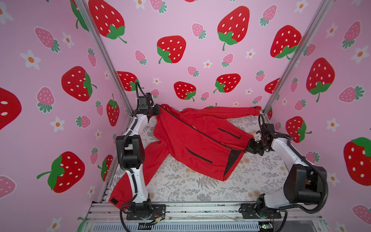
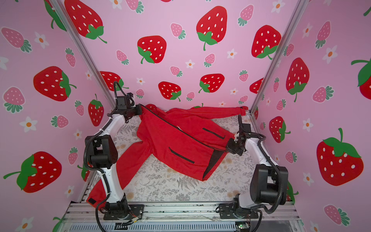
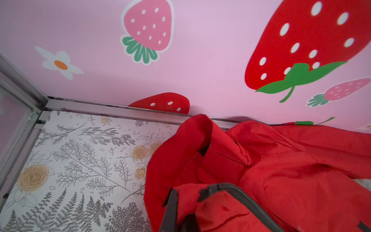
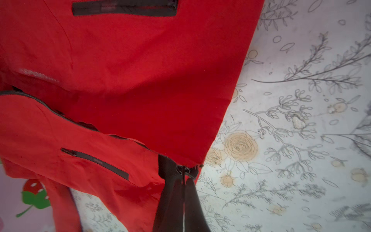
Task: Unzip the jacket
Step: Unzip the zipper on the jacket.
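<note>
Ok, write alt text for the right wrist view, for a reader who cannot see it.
The right pincer, shut, grips the front zipper pull at the hem of the jacket, bright red, which fills much of the frame. Two black pocket zippers cross the red cloth, and a floral-printed table shows beside it.

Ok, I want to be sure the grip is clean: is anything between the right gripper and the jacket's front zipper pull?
Nothing visible stands between them. The right gripper is shut directly on the zipper pull at the hem of the jacket. Beside it lies only the floral table cover.
</note>
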Controlling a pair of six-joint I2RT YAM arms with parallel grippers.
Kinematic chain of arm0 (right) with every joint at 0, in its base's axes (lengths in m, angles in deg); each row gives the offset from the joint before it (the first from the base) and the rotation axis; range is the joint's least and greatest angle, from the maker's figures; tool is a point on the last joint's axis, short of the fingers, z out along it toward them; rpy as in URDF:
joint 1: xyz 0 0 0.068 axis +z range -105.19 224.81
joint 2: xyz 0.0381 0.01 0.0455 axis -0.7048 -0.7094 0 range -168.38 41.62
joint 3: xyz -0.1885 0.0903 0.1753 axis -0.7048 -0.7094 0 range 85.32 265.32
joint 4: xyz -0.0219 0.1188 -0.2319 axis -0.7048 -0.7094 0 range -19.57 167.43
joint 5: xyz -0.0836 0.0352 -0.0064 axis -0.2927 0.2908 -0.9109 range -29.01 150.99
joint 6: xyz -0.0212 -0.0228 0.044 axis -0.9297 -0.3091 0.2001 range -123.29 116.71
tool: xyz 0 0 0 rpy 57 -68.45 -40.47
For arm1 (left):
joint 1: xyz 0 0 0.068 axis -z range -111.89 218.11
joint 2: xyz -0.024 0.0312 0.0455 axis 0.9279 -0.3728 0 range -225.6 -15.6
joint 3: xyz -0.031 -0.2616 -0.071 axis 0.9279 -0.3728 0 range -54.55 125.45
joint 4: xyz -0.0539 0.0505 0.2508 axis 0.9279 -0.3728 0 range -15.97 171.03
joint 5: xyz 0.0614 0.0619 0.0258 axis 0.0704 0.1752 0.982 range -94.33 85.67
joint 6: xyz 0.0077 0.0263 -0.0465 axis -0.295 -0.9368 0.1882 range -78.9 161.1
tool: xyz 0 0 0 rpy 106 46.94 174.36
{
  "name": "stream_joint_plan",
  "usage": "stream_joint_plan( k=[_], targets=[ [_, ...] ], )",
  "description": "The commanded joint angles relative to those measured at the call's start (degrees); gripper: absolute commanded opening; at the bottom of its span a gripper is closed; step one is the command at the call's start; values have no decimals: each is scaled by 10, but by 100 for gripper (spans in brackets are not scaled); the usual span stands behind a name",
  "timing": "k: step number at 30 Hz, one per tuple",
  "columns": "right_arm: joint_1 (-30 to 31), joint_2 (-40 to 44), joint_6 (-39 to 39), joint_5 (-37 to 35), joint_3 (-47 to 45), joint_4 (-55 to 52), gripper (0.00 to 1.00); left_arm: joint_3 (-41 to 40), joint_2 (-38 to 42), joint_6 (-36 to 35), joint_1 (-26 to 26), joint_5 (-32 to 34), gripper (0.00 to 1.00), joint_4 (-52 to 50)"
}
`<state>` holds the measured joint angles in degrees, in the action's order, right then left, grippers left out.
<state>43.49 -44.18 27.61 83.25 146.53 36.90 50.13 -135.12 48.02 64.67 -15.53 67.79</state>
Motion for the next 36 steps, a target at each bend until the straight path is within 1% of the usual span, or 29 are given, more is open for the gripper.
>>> stream_joint_plan(
  k=[1, 4, 7, 9, 11, 17, 22, 28, 31, 36],
  targets=[
    [-30, -17, 43, 87, -15, 70, 0, 12, -7, -31, -4, -52, 0, 37],
    [-67, -28, 80, 119, -34, 118, 0, 0, -6, -31, -10, -82, 0, 49],
    [-112, -39, 118, 154, -58, 167, 0, 1, -10, -34, -22, -166, 0, 56],
    [-133, -45, 132, 162, -67, 182, 0, -1, -9, -40, -26, -198, 0, 57],
    [-149, -47, 139, 162, -73, 187, 0, -6, -5, -51, -29, -203, 0, 55],
    [-174, -32, 170, 141, -101, 212, 0, -3, 0, -76, -35, -210, 0, 33],
    [-193, -24, 208, 141, -123, 252, 0, -8, 2, -73, -45, -209, 0, 26],
    [-203, 6, 211, 102, -125, 241, 0, -14, 6, -58, -63, -194, 0, 34],
    [-204, 21, 203, 95, -127, 227, 0, 7, -4, -60, -63, -198, 0, 35],
    [-204, 43, 178, 77, -133, 193, 0, 46, -32, -30, -59, -220, 0, 55]
  ],
)
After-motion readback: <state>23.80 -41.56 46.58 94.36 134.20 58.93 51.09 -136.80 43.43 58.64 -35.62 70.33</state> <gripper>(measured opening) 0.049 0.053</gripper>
